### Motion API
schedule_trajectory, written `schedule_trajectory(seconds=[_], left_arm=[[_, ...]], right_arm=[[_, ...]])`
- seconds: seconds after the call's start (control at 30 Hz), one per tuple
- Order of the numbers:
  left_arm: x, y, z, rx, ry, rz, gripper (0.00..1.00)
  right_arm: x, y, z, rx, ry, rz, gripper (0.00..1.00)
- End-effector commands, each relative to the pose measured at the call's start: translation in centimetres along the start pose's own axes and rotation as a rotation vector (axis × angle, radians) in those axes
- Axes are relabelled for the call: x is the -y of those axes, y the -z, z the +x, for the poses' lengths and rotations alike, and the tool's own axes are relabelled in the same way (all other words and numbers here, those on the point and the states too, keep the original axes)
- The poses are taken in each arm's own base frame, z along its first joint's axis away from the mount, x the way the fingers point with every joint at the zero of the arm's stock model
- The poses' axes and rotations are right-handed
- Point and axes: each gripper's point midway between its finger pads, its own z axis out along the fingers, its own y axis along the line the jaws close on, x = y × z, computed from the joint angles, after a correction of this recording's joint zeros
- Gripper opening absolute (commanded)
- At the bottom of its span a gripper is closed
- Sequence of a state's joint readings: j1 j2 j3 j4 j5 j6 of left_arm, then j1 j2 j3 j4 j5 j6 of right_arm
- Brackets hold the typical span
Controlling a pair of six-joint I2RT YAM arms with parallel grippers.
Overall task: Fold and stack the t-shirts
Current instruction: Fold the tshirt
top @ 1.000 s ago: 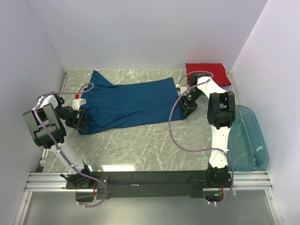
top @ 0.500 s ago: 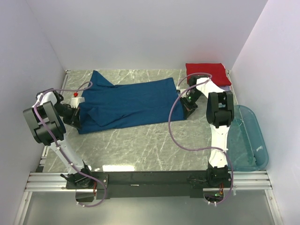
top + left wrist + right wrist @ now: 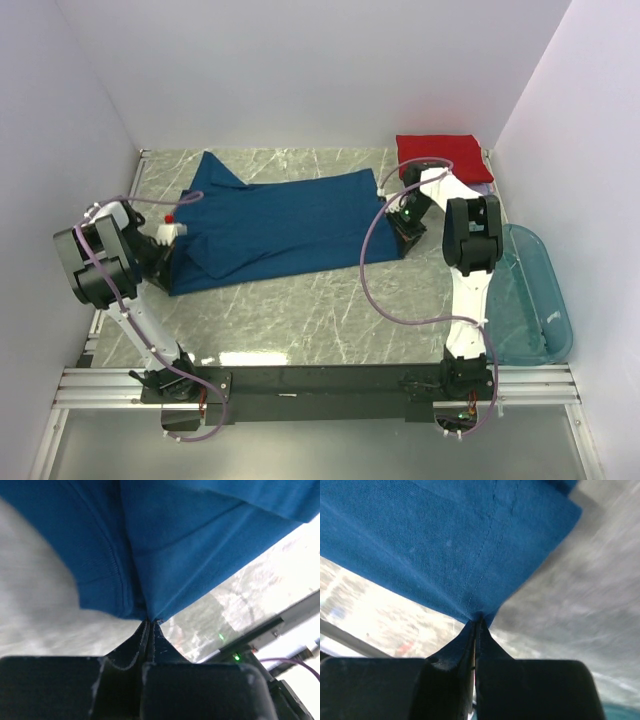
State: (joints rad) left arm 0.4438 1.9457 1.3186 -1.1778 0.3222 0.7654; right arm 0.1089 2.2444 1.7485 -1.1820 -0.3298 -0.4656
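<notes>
A dark blue t-shirt [image 3: 275, 220] lies stretched across the marble table, wrinkled at its left end. At that left end my left gripper [image 3: 170, 248] is shut on a bunched fold of the blue cloth [image 3: 150, 555], which spreads over the table from its tips [image 3: 150, 621]. On the other end my right gripper [image 3: 398, 228] is shut on the hem corner of the same shirt [image 3: 445, 545], pinched at its tips [image 3: 479, 616]. A folded red t-shirt [image 3: 442, 157] rests at the back right corner, behind the right arm.
A translucent teal plastic tub [image 3: 530, 295] sits at the table's right edge beside the right arm's base. White walls close in on the left, back and right. The black rail [image 3: 320, 382] with both arm bases runs along the near edge.
Both grippers went from open to shut on the blue shirt's ends. The left gripper shifted slightly toward the shirt's left edge, and the cloth there has bunched up.
</notes>
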Motion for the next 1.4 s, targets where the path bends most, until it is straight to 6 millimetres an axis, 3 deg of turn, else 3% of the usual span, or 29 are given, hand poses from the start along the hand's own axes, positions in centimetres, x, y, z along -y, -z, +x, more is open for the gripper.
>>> schedule_trajectory(seconds=[0.0, 0.23, 0.43, 0.47, 0.53, 0.57, 0.63, 0.73, 0.83, 0.9, 0.93, 1.1, 1.23, 1.37], left_arm=[[0.2, 0.2, 2.2, -0.052, -0.012, -0.053, 0.01], [1.3, -0.2, 4.4, -0.082, -0.047, -0.065, 0.01], [1.8, 0.0, 4.2, -0.054, -0.059, -0.056, 0.01], [1.8, 0.2, 3.5, -0.027, -0.063, -0.057, 0.14], [2.2, 1.3, 2.5, 0.026, -0.089, -0.057, 0.29], [2.6, 2.4, 1.0, 0.092, -0.109, -0.053, 0.39], [3.3, 4.8, -0.8, 0.169, -0.152, -0.071, 0.44], [5.0, 6.8, -3.2, 0.247, -0.211, -0.079, 0.46], [7.1, 7.3, -5.2, 0.290, -0.266, -0.111, 0.46], [8.2, 6.8, -5.6, 0.281, -0.285, -0.130, 0.46], [9.9, 5.9, -5.7, 0.262, -0.310, -0.127, 0.46], [12.3, 3.0, -5.9, 0.212, -0.360, -0.194, 0.42], [14.9, -0.3, -3.9, 0.102, -0.405, -0.164, 0.38], [15.4, -2.9, -2.3, 0.003, -0.428, -0.186, 0.38]], right_arm=[[0.6, 1.5, 2.2, -0.035, 0.046, 0.083, 0.00], [-0.8, 0.5, 7.7, -0.140, 0.049, 0.066, 0.00], [-1.7, 1.1, 9.3, -0.134, 0.050, 0.072, 0.00], [-1.8, 1.3, 9.1, -0.126, 0.051, 0.068, 0.13], [-2.6, 2.1, 8.4, -0.096, 0.048, 0.037, 0.35], [-2.9, 2.8, 7.9, -0.070, 0.054, 0.038, 0.55], [-3.7, 4.1, 6.8, -0.023, 0.059, 0.014, 0.67], [-4.2, 5.7, 5.7, 0.029, 0.062, 0.018, 0.68], [-4.8, 6.7, 4.7, 0.089, 0.064, 0.012, 0.68], [-4.8, 6.9, 4.3, 0.109, 0.058, 0.014, 0.68], [-4.7, 6.9, 4.1, 0.113, 0.055, 0.016, 0.68], [-4.4, 6.1, 3.9, 0.121, 0.030, 0.016, 0.67], [-4.3, 5.5, 4.1, 0.116, 0.019, 0.016, 0.67], [-4.1, 5.2, 4.2, 0.112, 0.013, 0.011, 0.66]])
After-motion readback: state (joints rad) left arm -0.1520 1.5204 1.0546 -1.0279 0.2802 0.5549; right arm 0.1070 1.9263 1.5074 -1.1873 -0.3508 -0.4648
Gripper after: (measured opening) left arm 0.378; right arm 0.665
